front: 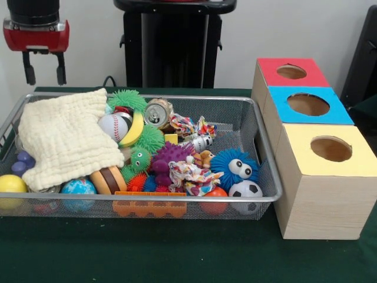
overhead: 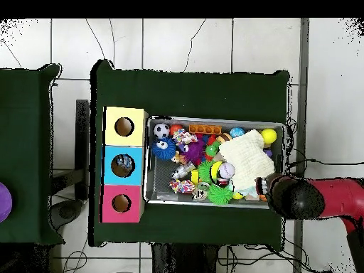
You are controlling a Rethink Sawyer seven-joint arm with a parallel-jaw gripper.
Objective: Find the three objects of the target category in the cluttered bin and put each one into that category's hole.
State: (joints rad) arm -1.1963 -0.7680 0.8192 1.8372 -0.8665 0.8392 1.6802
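Front view: a wire bin (front: 259, 177) sits on the table (front: 177, 253), and a row of three boxes (front: 321, 171) stands just beside its right end, each with a hole on top. Inside the bin, a folded cloth (front: 65, 141) lies over the left half. Right of the cloth sits a baseball (front: 112, 125), behind that a can (front: 158, 112). A soccer ball (front: 245, 191) rests in the near right corner. The gripper (front: 44, 68) hangs above the bin's far left corner.

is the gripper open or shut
Open: in the front view the gripper hangs above the bin's corner, its fingers apart, holding nothing.
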